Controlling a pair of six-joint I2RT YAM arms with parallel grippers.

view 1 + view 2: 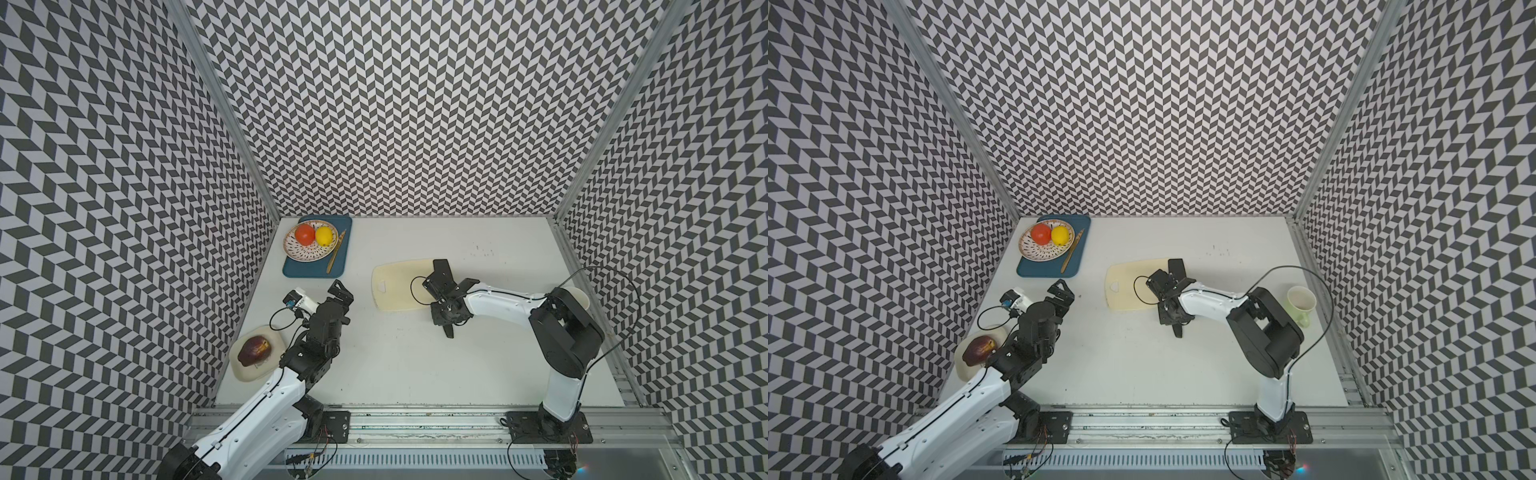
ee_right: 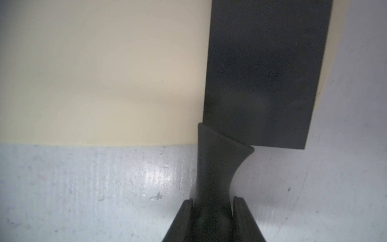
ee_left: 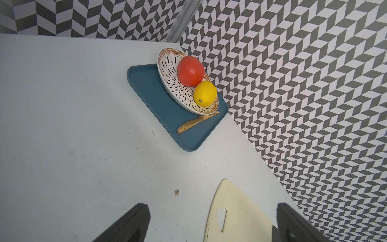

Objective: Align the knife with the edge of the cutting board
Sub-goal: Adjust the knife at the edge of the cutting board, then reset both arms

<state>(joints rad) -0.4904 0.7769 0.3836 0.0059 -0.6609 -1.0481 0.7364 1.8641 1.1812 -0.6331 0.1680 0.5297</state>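
1. The right hand (image 2: 212, 202) is clenched on the black handle of the knife (image 2: 266, 73), with one finger on each side of it.
2. The knife's broad blade lies over the cutting board (image 2: 104, 73), at the short end away from the board's triangular hole. I cannot tell whether it rests on the board or hangs just above it.
3. The blade's outer long edge runs nearly parallel to that short end, and a thin strip of cream board shows beyond it.
4. The handle sticks out past the board's near long edge, over the bench (image 2: 83, 188).
5. The left hand (image 3: 212, 207) is released, its fingers spread wide above the bench near the hole end of the board.
6. A blue tray (image 1: 309, 272) carrying a patterned bowl (image 1: 291, 249) with two fruits sits in the far corner, well apart from the board.
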